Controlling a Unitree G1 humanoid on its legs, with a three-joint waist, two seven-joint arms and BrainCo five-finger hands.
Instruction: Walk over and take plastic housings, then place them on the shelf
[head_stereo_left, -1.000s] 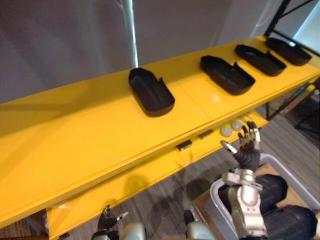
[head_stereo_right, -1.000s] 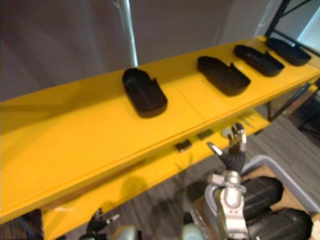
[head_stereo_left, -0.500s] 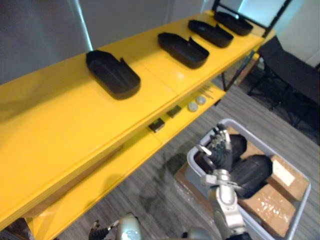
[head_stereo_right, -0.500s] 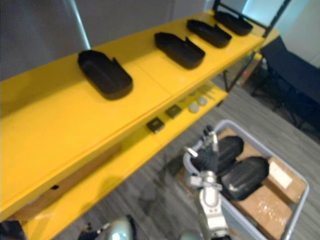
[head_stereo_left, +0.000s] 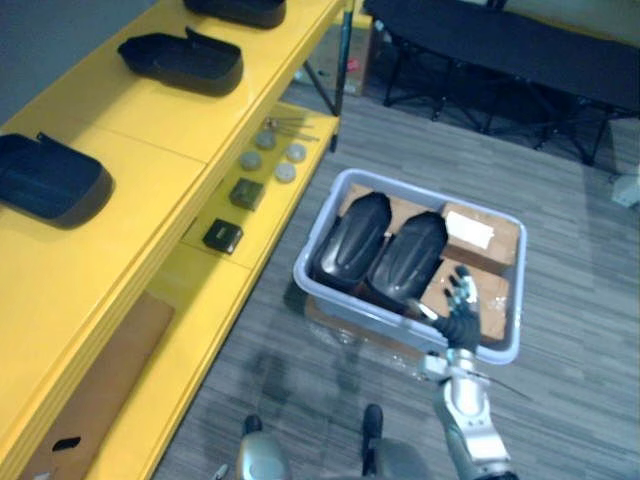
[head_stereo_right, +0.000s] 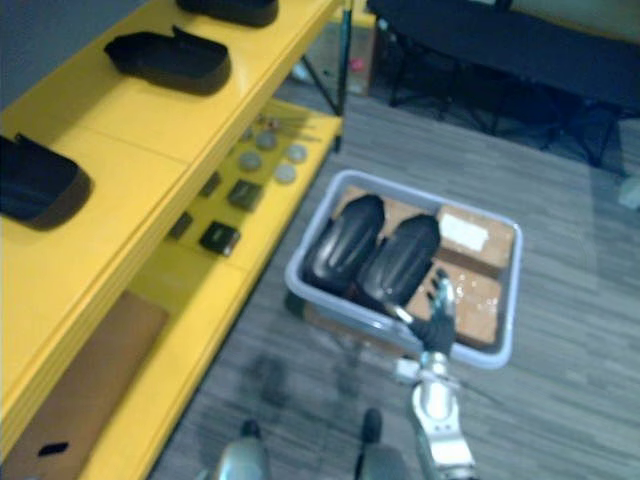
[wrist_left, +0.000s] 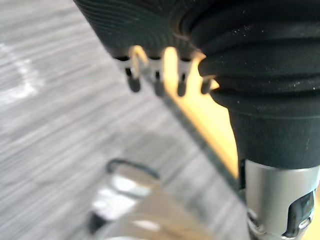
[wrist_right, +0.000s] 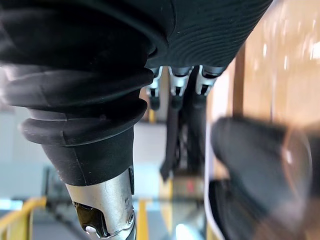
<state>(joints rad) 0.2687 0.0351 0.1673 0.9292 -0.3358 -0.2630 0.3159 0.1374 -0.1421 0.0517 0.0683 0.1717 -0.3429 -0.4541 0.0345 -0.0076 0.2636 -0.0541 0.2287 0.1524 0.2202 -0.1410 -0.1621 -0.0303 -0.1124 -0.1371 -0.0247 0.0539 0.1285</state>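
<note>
Two black plastic housings (head_stereo_left: 352, 240) (head_stereo_left: 408, 255) lie side by side in a grey bin (head_stereo_left: 432, 193) on the floor, next to flat cardboard boxes (head_stereo_left: 482, 290). My right hand (head_stereo_left: 458, 310) hovers at the bin's near rim, fingers straight and spread, holding nothing; in its wrist view the fingers (wrist_right: 175, 85) point past a dark housing (wrist_right: 250, 160). More housings (head_stereo_left: 50, 180) (head_stereo_left: 185, 62) rest open side up on the yellow shelf (head_stereo_left: 150, 130) at left. My left hand (wrist_left: 155, 75) hangs low beside the shelf edge, fingers relaxed and empty.
The lower yellow shelf level carries round discs (head_stereo_left: 270, 160), small black blocks (head_stereo_left: 222, 236) and a brown cardboard sheet (head_stereo_left: 100, 390). A black cot-like frame (head_stereo_left: 500, 40) stands at the far right. Grey plank floor surrounds the bin.
The whole picture has swung right and down from the shelf top to the bin on the floor. My right hand, raised before the shelf earlier, is now over the bin's near rim.
</note>
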